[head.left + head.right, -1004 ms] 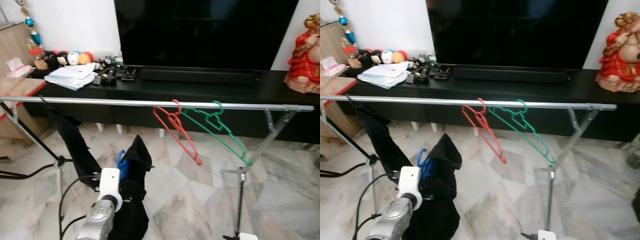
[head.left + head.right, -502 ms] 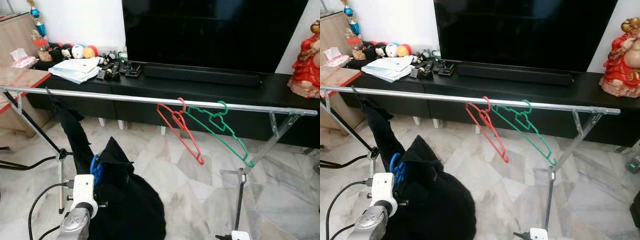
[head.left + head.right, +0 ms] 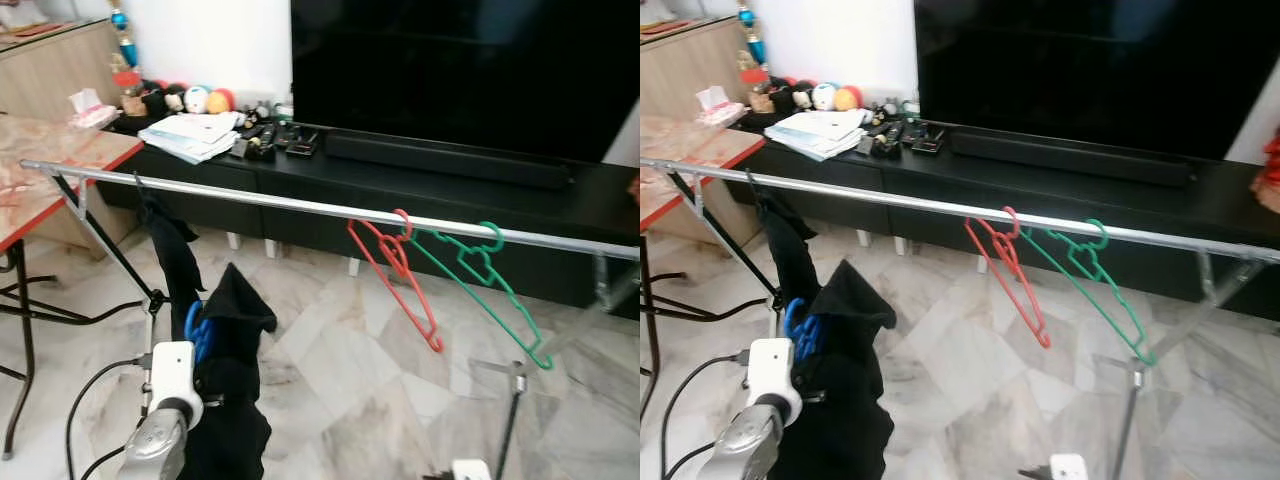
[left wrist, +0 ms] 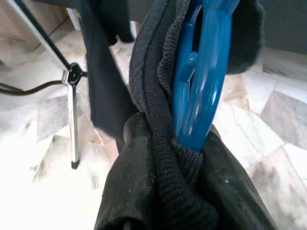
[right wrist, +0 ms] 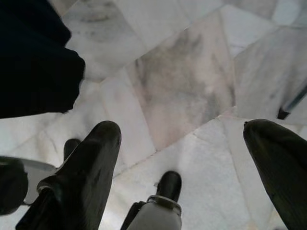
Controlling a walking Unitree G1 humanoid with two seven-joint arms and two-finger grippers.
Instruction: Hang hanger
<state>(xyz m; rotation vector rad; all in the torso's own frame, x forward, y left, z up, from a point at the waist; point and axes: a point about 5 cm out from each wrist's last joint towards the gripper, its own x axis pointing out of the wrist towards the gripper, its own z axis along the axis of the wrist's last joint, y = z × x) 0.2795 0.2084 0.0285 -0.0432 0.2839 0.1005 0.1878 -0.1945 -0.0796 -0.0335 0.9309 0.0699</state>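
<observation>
Your left gripper [image 4: 172, 158] is squeezed tight on a blue hanger [image 4: 204, 81] with a black garment [image 3: 235, 400] draped over it. In the left wrist view you can see the two black fingers [image 4: 127, 191] pinching the dark knit cloth and the blue plastic between them. In the left eye view, the hanger and the cloth sit in the lower left of the frame, just above your silver left arm [image 3: 160, 445]. The blue hanger is below the rail and is not hooked on it.

The long silver rail [image 3: 300, 205] runs across the middle of the frame, from the upper left down toward the right edge. A red hanger [image 3: 395, 275] and a green hanger [image 3: 480, 285] hang from it, right of the middle, close beside each other. Another black cloth [image 3: 172, 255] hangs down from the rail on the left side, just behind the hanger you hold.

Your right gripper [image 5: 182, 148] is spread wide, with nothing between its fingers. It points down at the marble floor [image 5: 182, 91].

Behind the rail is a long black cabinet [image 3: 420, 185] with a big dark TV [image 3: 470, 70] on it. Papers [image 3: 195, 135] and small toys [image 3: 195, 100] lie at the upper left of the cabinet. A table with a red edge [image 3: 60, 170] stands at the left side of the frame.
</observation>
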